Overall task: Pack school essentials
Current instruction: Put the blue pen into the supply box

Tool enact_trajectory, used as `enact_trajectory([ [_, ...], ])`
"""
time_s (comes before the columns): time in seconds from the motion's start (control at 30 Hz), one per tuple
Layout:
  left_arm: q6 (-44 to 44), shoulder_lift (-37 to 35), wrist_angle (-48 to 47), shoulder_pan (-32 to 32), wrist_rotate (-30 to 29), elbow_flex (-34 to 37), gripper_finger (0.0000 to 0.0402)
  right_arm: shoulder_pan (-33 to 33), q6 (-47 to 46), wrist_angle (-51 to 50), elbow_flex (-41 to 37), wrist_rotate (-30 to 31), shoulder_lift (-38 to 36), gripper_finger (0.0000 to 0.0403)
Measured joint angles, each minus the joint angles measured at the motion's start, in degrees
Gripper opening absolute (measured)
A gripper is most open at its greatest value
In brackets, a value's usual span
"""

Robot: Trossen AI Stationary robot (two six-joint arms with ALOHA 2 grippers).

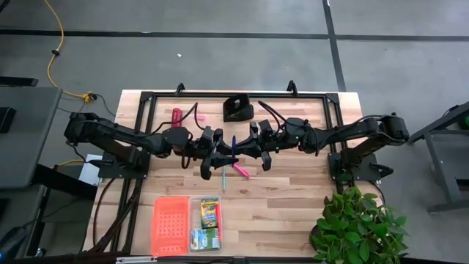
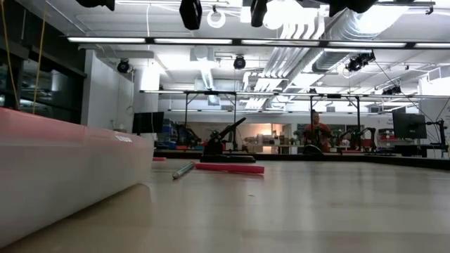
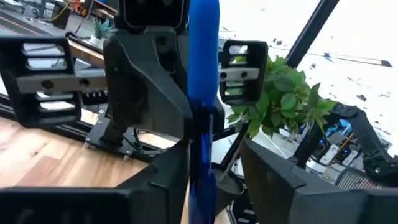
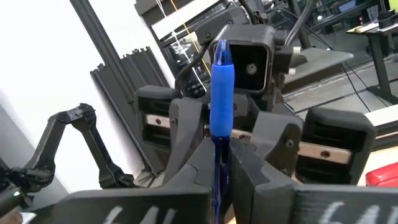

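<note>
My two grippers meet level above the table's middle, with an upright blue pen (image 1: pixel 234 141) (image 3: pixel 202 62) (image 4: pixel 222 93) between them. My right gripper (image 4: pixel 222 158) (image 1: pixel 245 150) is shut on the pen. My left gripper (image 3: pixel 214 168) (image 1: pixel 223 152) is open, its fingers standing on either side of the pen's lower shaft; I cannot tell whether they touch it. A green pen (image 1: pixel 223 180) and a pink pen (image 1: pixel 240 170) lie flat on the wood below. The yellow-green crayon box (image 1: pixel 209 213) lies in a clear case (image 1: pixel 191 220) at the near edge, with a small box (image 1: pixel 199 237) beside it. My right gripper pinches the blue pen's thin shaft (image 4: pixel 219 163) just below its thick blue grip, between its two fingers. The fingers come in level from the table's right and lie across the pen. The pen stands upright, lifted clear of the table, its tip pointing up.
An orange-red lid (image 1: pixel 170 224) lies left of the clear case. A black block (image 1: pixel 238 108) and a red bar (image 1: pixel 176 115) sit near the far edge. A potted plant (image 1: pixel 355 224) stands at the near right corner. A person (image 2: pixel 316 130) is far off in the room.
</note>
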State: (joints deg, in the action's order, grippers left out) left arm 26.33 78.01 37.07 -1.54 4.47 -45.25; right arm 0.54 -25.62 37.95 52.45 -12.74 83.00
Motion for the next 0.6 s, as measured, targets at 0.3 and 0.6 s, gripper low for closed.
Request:
enact_trajectory([
  [0.3, -0.57, -0.23, -0.25, -0.74, -0.04, 0.0, 0.0066, 0.0, 0.12, -0.02, 0.0, -0.37, 0.0, 0.0003],
  [0.6, -2.19, -0.23, -0.56, -0.74, -0.13, 0.0, 0.0014, 0.0, 1.45, 0.01, 0.0, -0.55, 0.0, 0.0013],
])
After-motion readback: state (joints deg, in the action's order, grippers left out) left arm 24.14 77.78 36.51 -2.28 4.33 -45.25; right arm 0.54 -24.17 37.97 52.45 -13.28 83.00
